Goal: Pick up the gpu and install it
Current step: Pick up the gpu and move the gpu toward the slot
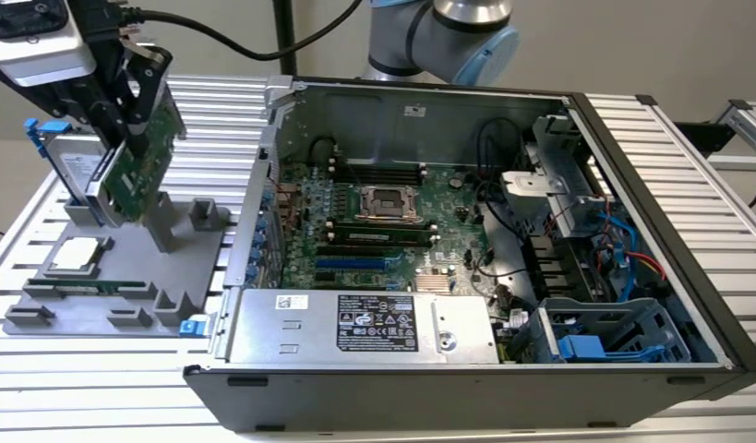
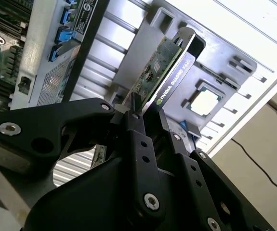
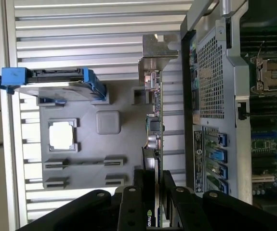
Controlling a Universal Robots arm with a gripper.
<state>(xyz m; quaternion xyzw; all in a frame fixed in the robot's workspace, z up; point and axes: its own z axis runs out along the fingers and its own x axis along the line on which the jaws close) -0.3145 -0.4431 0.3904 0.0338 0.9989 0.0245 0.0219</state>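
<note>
The gpu (image 1: pixel 144 171), a green circuit board with a silver end bracket, stands on edge over the grey fixture tray (image 1: pixel 119 268) at the exterior view's left. My gripper (image 1: pixel 129 129) comes down from above and is shut on the card's upper edge. In the first wrist view the gpu (image 3: pixel 155 120) appears edge-on, its bracket at the far end, with my gripper (image 3: pixel 152 190) clamped on the near end. In the second wrist view the black fingers (image 2: pixel 137 130) pinch the gpu (image 2: pixel 169 62), green board on one face and black shroud on the other.
The open computer case (image 1: pixel 624 185) lies at the exterior view's right, its motherboard (image 1: pixel 378 221) and blue slots (image 1: pixel 353 263) exposed. On the tray sit a hard drive with blue rails (image 1: pixel 70 166), a CPU (image 1: pixel 79 256) and a RAM stick (image 1: pixel 89 286). The ribbed metal table (image 1: pixel 94 388) extends around them.
</note>
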